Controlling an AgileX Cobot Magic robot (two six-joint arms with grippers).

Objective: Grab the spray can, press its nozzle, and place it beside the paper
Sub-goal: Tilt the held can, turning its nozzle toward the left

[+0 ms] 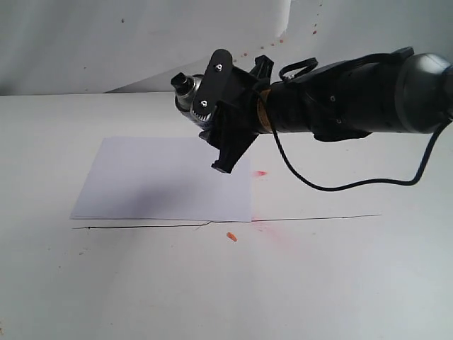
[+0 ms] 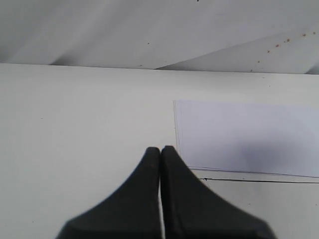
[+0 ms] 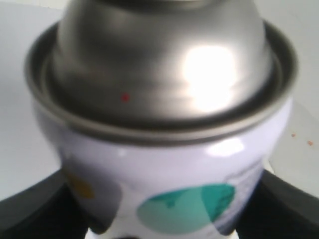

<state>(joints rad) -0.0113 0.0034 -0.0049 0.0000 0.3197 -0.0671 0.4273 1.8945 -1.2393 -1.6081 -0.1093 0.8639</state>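
Over the far edge of the paper [image 1: 166, 180], the right gripper [image 1: 219, 113] had the spray can [image 1: 190, 95] clamped between its fingers, clear of the table [image 1: 340, 276]. Markings? Up close, only a teal dot and an orange one showed on the white body (any lettering was too blurred to read). The can was tilted but mostly upright, black nozzle [image 1: 178, 80] end up and leaning left in the exterior view. The left gripper [image 2: 160, 152] sat pinched shut away from the paper

One spray can [image 3: 167, 149], one nozzle [image 1: 180, 80], one paper [image 1: 166, 180]; two tools: left tool [image 2: 160, 150], right tool [image 3: 159, 216].
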